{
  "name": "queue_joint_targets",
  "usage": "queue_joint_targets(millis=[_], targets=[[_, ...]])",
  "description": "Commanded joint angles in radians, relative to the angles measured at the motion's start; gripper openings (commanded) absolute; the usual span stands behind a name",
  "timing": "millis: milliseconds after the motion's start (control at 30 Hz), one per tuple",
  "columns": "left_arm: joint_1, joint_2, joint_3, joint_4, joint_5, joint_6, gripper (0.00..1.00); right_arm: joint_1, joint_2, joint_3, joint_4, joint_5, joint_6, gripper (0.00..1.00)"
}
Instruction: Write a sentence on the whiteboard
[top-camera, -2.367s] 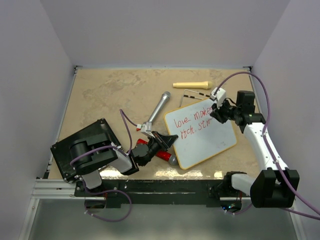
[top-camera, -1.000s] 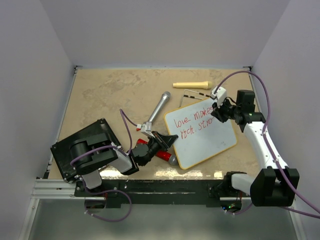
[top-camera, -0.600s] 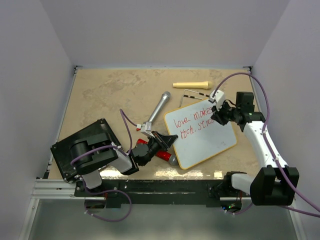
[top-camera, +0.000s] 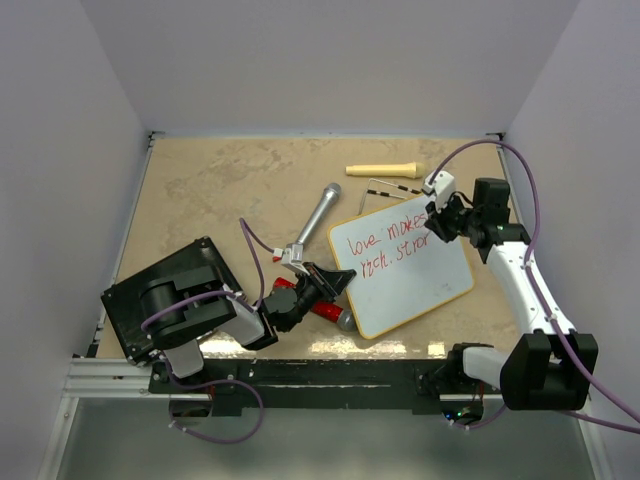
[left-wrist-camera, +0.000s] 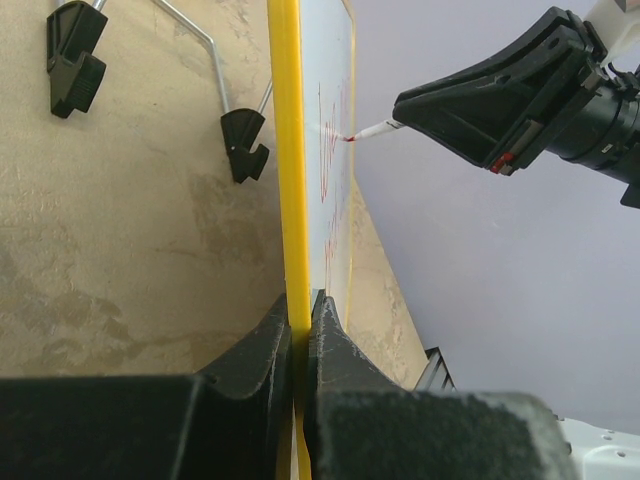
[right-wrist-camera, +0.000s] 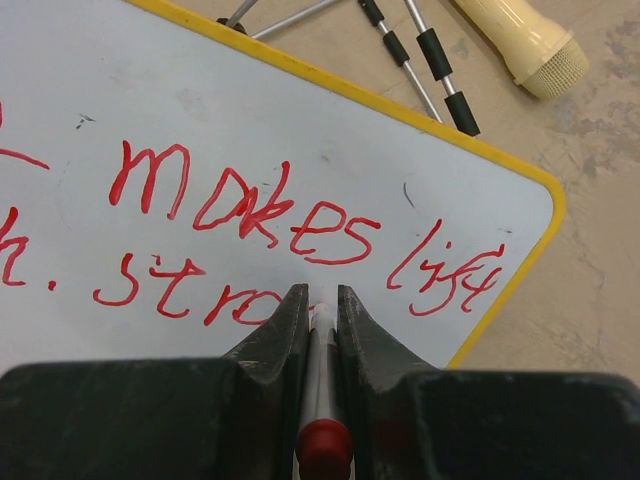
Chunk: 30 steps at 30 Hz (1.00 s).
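Surface (top-camera: 220, 190): mottled beige, with the whiteboard (top-camera: 415, 290) held tilted above it.
Left end effector (left-wrist-camera: 300, 310): pressed together on the whiteboard's left frame edge, steadying it.
Right end effector (right-wrist-camera: 320, 293): pinching a red marker (right-wrist-camera: 321, 350), tip at the whiteboard's face.
Sentence (right-wrist-camera: 240, 205): on the whiteboard's upper half; the second line has just grown from "rich. str" to "rich. stro".
Meaning: writing is advancing, and that word looks unfinished.
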Motion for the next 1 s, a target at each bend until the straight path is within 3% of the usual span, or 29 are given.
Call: queue_joint_targets(millis=[0, 300, 567, 967], targets=[[-0.003, 0.015, -0.003, 0.046, 0.044, 0.154, 0.0, 0.004, 0.006, -0.001, 0.017, 0.023, 0.002, 0.0], [-0.003, 0.011, -0.009, 0.046, 0.043, 0.154, 0.0, 0.004, 0.005, 0.027, -0.174, -0.085, -0.12, 0.0], [-0.002, 0.006, -0.015, 0.051, 0.044, 0.154, 0.0, -0.008, -0.058, 0.005, -0.019, 0.012, 0.001, 0.0], [0.0, 0.009, -0.022, 0.063, 0.043, 0.154, 0.0, -0.026, -0.026, -0.005, 0.032, 0.064, 0.015, 0.0]])
